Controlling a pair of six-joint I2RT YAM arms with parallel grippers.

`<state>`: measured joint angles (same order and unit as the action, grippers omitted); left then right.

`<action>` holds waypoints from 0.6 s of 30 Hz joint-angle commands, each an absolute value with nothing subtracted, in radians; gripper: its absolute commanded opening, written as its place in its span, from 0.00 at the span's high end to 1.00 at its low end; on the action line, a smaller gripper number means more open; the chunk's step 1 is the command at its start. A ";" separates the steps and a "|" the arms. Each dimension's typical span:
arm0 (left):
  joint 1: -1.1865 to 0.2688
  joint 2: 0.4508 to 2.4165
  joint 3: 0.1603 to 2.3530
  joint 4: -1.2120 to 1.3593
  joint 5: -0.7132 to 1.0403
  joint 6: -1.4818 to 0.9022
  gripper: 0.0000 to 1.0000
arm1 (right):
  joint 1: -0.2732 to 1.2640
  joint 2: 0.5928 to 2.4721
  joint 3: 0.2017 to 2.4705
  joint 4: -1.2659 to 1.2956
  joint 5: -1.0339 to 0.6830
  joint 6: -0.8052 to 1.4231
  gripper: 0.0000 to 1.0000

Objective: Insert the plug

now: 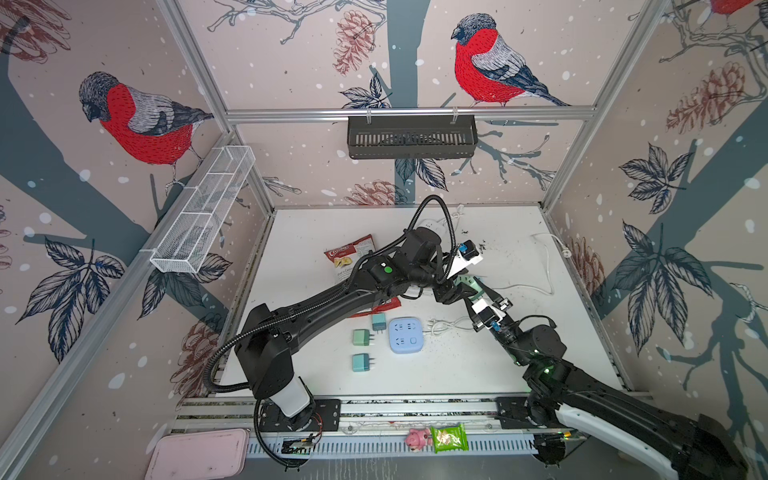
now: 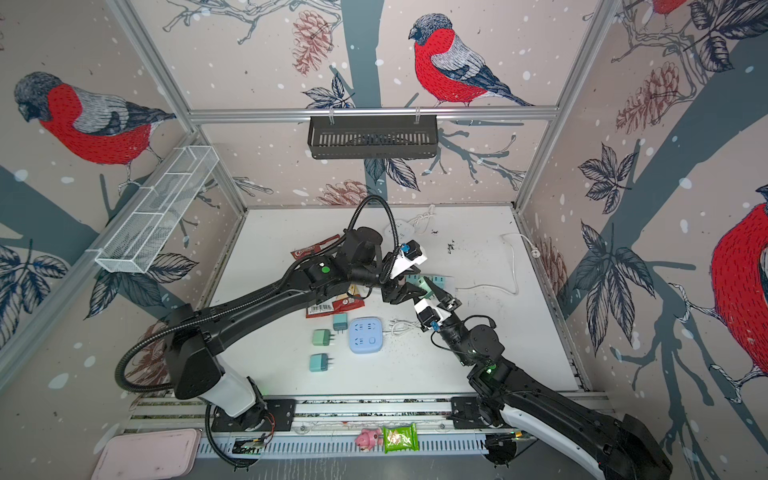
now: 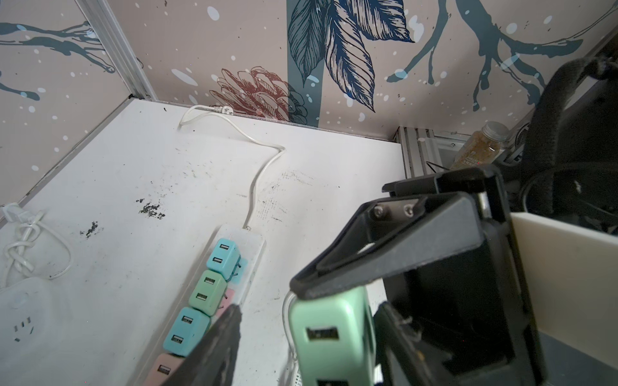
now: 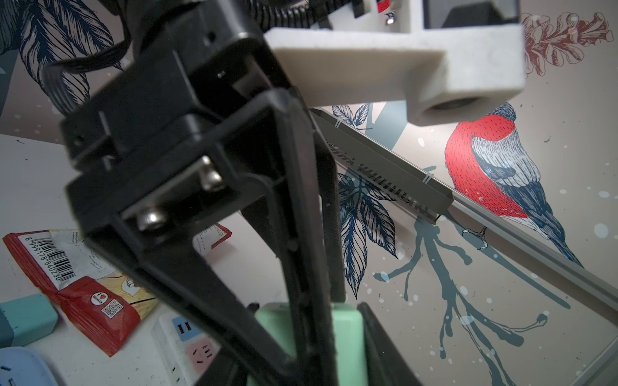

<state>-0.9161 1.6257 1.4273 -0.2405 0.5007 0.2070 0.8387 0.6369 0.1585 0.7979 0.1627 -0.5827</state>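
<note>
You had the mint plug (image 3: 331, 334) clamped in the right claw (image 2: 432, 296) at mid-frame, held off the bench (image 2: 478, 357), while the left claw (image 2: 401, 293) stood apart around it, one finger (image 3: 214, 344) clear of it. In a top view the power strip (image 2: 451, 286) lay just above the plug in frame, its long axis running left to right; the left arm looked nearer for the push, prongs hidden
</note>
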 commanded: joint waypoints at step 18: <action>-0.921 1.671 1.481 -0.357 0.641 0.253 0.48 | 0.831 0.565 0.093 0.931 0.116 -0.610 0.99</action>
<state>-0.9203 1.6695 1.4731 -0.3183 0.6098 0.2287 0.8326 0.5781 0.0963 0.8299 0.1490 -0.6044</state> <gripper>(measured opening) 0.524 0.437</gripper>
